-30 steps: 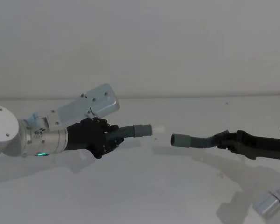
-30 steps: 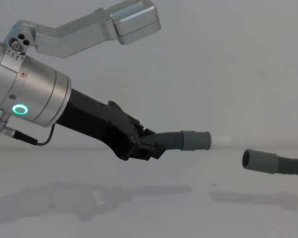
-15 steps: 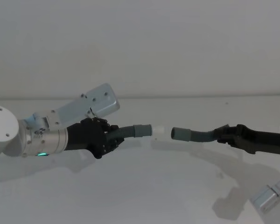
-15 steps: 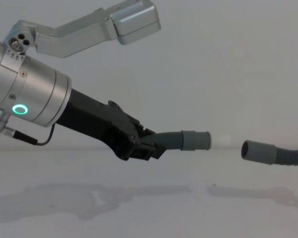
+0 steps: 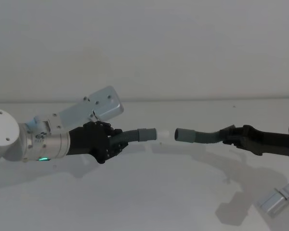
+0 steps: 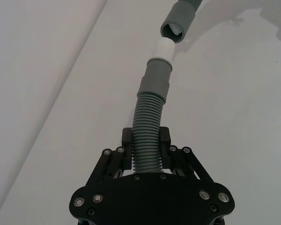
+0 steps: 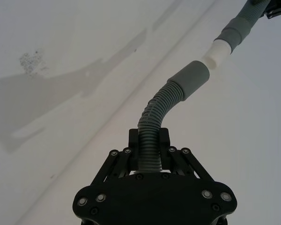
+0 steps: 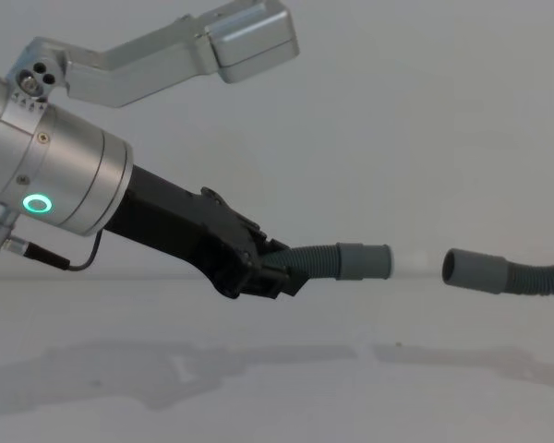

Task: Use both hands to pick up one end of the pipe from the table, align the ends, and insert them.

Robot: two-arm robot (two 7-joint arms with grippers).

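Observation:
My left gripper (image 5: 116,142) is shut on the dark corrugated pipe (image 6: 147,136), held above the table (image 5: 144,202). That end's grey cuff (image 5: 147,134) carries a white tip (image 5: 163,134) pointing right. From the right, my right gripper (image 5: 229,138) is shut on the pipe (image 7: 149,140) behind the plain hollow cuff (image 5: 185,135), whose mouth faces the tip. The two ends (image 8: 362,262) (image 8: 471,269) are nearly level, with a small gap between the tip and the mouth. In the left wrist view, the white tip (image 6: 163,50) sits just short of the hollow cuff (image 6: 178,23).
A silver bracket (image 5: 94,109) juts from my left wrist, behind the gripper. Part of my right arm's silver bracket (image 5: 279,204) hangs low at the right edge. A plain white wall (image 5: 144,48) rises beyond the table's far edge.
My right gripper has carried the hollow cuff left and slightly up, narrowing the gap to the white tip. The left gripper has held still.

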